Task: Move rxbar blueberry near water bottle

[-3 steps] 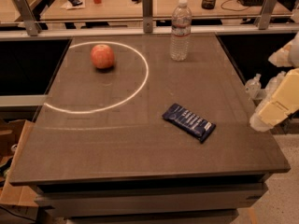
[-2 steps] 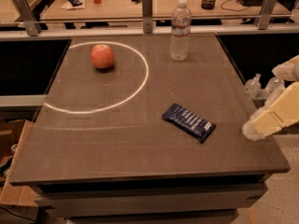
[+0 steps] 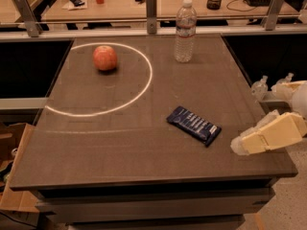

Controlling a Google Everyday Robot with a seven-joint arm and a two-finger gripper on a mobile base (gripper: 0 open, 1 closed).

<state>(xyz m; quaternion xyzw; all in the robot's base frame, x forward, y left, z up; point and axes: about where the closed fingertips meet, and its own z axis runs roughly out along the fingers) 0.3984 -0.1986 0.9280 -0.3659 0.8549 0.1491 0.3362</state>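
The rxbar blueberry [image 3: 194, 124], a flat dark navy bar with pale lettering, lies at an angle on the brown table, right of the middle. The water bottle [image 3: 184, 31], clear with a white cap and a white-and-red label, stands upright at the table's far edge. My gripper [image 3: 241, 144], cream-coloured, comes in from the right over the table's right front part, a short way right of the bar and not touching it.
A red-orange apple [image 3: 105, 58] sits at the far left inside a ring of light. A railing with metal posts [image 3: 151, 6] runs behind the table [image 3: 120, 147]. A cardboard box [image 3: 12, 176] stands on the floor at left. Two bottles [image 3: 259, 86] stand beyond the right edge.
My gripper has moved left and down, from beyond the table's right edge to over its right front part, closer to the bar. The bar, bottle and apple have not moved.
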